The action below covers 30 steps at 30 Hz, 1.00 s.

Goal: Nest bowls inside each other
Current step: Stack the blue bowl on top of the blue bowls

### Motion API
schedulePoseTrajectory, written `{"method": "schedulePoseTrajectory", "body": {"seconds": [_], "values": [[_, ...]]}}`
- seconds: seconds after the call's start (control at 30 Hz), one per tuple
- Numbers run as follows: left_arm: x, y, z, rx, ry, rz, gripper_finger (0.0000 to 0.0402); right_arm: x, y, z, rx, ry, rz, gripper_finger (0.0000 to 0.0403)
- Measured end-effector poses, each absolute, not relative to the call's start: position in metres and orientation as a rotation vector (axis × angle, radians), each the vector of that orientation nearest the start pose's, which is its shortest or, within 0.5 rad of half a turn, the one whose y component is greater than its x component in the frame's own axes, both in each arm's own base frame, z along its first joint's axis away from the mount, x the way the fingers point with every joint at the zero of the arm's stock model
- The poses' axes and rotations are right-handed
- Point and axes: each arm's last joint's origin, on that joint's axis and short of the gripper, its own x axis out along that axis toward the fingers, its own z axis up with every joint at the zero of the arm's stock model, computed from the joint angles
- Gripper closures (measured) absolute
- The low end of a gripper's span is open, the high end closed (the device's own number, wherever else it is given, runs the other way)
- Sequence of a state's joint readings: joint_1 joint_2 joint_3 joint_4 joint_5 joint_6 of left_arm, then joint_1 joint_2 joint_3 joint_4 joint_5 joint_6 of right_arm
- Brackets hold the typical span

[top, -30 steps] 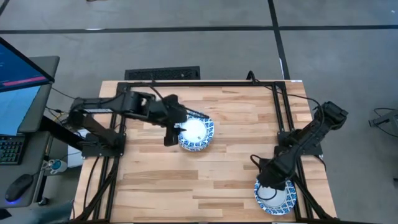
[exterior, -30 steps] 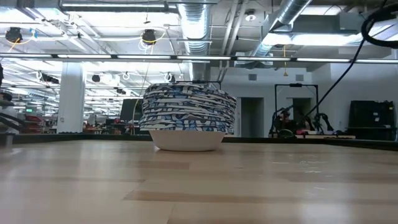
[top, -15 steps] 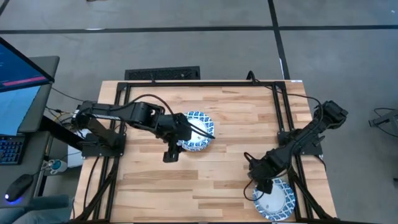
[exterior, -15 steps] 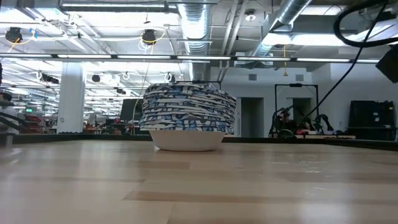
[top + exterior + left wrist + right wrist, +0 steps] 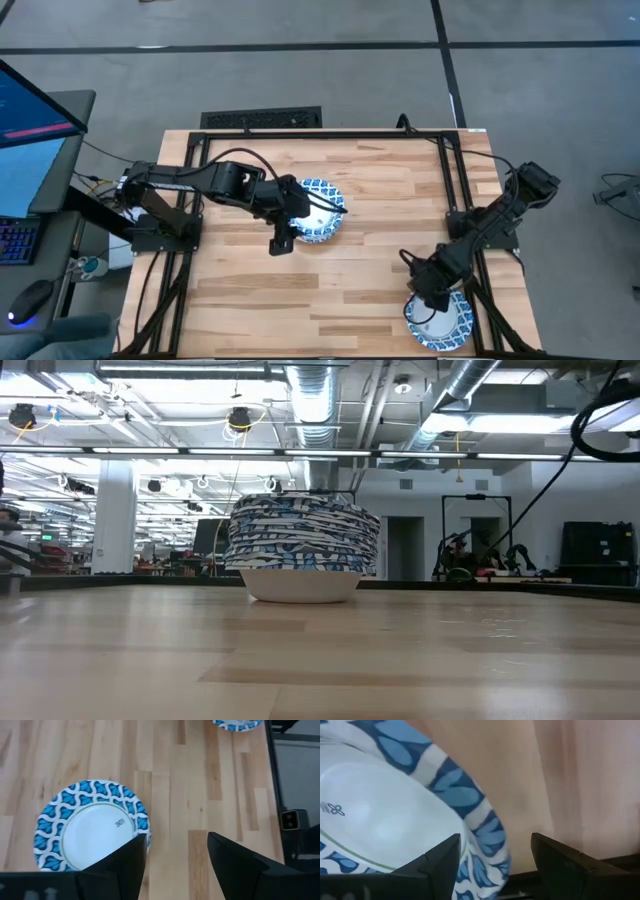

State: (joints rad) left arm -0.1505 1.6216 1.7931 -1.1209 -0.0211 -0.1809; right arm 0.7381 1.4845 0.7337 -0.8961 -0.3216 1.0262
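Closing on the loose bowl

Right gripper [image 5: 432, 298] open, fingers straddling rim of lone bowl [image 5: 441, 319], well apart from nested stack [image 5: 303, 548]. Left gripper [image 5: 290, 228] open beside stack. Step: pickup. Next: pinch rim, lift, carry onto stack.

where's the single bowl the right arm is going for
In the high view the single bowl sits at the table's near right corner, under the right gripper, far from the stack of bowls.

Both arms were matte black, jointed, with black cables looping beside them; each wrist ended in two dark, angular, wedge-shaped fingers.
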Motion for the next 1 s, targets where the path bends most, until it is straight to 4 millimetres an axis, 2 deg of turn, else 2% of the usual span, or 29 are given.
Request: {"method": "schedulePoseTrajectory", "body": {"seconds": [0.13,0.23,0.33,0.5,0.53,0.6,0.73,0.87,0.93,1.0], "values": [[0.317,-0.047,0.389,-0.082,0.958,-0.029,0.0200,0.148,0.153,0.146,0.400,1.838,-0.116,0.0144],[0.317,-0.047,0.389,-0.070,0.957,-0.027,0.0200,0.149,0.154,0.145,0.437,1.828,-0.129,0.0171],[0.317,-0.047,0.389,-0.047,0.958,-0.029,0.0200,0.152,0.150,0.145,0.467,1.832,-0.166,0.0231],[0.317,-0.045,0.389,-0.038,0.963,-0.029,0.0200,0.159,0.141,0.147,0.502,1.845,-0.186,0.0365],[0.316,-0.045,0.388,-0.037,0.970,-0.028,0.0200,0.161,0.139,0.149,0.500,1.852,-0.182,0.0382],[0.314,-0.044,0.387,-0.031,0.993,-0.025,0.0200,0.166,0.136,0.157,0.493,1.862,-0.177,0.0388],[0.310,-0.043,0.384,0.006,1.044,0.006,0.0200,0.188,0.126,0.187,0.497,1.827,-0.165,0.0372],[0.308,-0.042,0.386,0.018,1.038,0.006,0.0200,0.220,0.108,0.249,0.527,1.550,-0.144,0.0390],[0.306,-0.042,0.388,0.034,1.030,-0.001,0.0200,0.230,0.090,0.282,0.560,1.394,-0.180,0.0395],[0.304,-0.041,0.390,0.051,1.026,-0.006,0.0200,0.237,0.067,0.306,0.632,1.268,-0.237,0.0392]]}}
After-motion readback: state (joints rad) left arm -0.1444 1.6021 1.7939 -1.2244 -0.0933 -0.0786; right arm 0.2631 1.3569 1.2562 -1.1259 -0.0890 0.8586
